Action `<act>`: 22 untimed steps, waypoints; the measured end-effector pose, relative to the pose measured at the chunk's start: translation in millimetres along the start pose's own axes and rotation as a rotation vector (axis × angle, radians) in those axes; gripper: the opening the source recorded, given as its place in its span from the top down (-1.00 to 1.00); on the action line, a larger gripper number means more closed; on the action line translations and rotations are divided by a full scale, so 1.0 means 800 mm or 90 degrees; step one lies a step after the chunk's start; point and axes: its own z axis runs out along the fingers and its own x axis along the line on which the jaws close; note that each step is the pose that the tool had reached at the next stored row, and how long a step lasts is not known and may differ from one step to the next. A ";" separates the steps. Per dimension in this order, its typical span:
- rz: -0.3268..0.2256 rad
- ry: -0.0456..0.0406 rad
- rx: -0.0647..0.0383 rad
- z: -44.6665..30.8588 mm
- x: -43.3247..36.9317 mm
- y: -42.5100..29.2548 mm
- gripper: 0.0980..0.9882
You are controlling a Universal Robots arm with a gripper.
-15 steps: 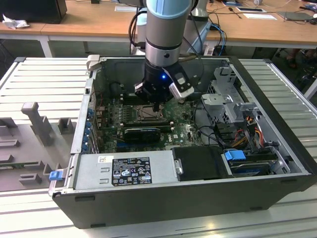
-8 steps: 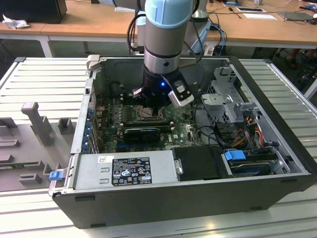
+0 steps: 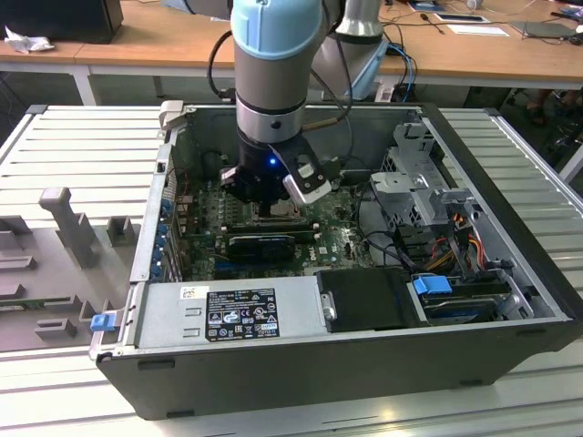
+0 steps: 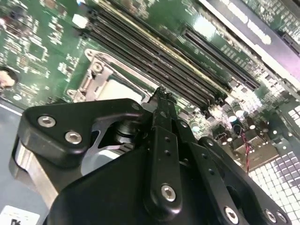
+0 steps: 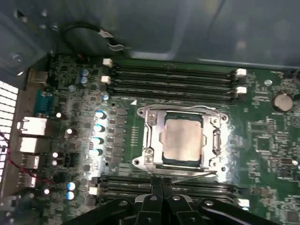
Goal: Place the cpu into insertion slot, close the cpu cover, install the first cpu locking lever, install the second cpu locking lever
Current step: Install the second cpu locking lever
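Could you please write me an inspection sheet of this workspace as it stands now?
Surface: open computer case on a ribbed grey table.
Job's things: cpu lies in the slot; cover looks closed around it.
Clutter: grey moulded fixture on the exterior view's left.
Grippers: end effector is shut and holds nothing, poised beside the slot's edge, low inside the case.
Cables: bundle by the drive bay; black cable on the arm.
Surroundings: wooden desks behind.
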 end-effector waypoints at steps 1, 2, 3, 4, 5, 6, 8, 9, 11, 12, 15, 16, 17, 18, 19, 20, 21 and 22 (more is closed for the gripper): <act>-0.001 0.0001 -0.002 0.0036 0.002 -0.0006 0.98; -0.002 0.0002 -0.002 0.0057 0.002 -0.0009 0.98; -0.002 0.0002 -0.003 0.0076 0.002 -0.0013 0.98; -0.003 0.0003 -0.004 0.0112 0.003 -0.0019 0.98; -0.004 0.0003 -0.005 0.0135 0.003 -0.0022 0.98; -0.004 0.0004 -0.005 0.0163 0.003 -0.0027 0.98; -0.005 0.0006 -0.006 0.0243 0.004 -0.0041 0.98; -0.006 0.0007 -0.007 0.0280 0.006 -0.0046 0.98; -0.009 0.0005 -0.016 0.0328 0.014 -0.0054 0.98; -0.009 0.0001 -0.021 0.0333 0.016 -0.0066 0.98; -0.009 -0.0011 -0.033 0.0347 0.018 -0.0135 0.98; -0.009 -0.0017 -0.040 0.0348 0.019 -0.0166 0.98; -0.009 -0.0021 -0.044 0.0349 0.019 -0.0185 0.98; -0.009 -0.0024 -0.049 0.0350 0.019 -0.0205 0.98; -0.009 -0.0030 -0.055 0.0351 0.020 -0.0228 0.98; -0.009 -0.0035 -0.060 0.0353 0.020 -0.0242 0.98; -0.010 -0.0039 -0.066 0.0358 0.020 -0.0254 0.98; -0.009 -0.0042 -0.069 0.0367 0.020 -0.0256 0.98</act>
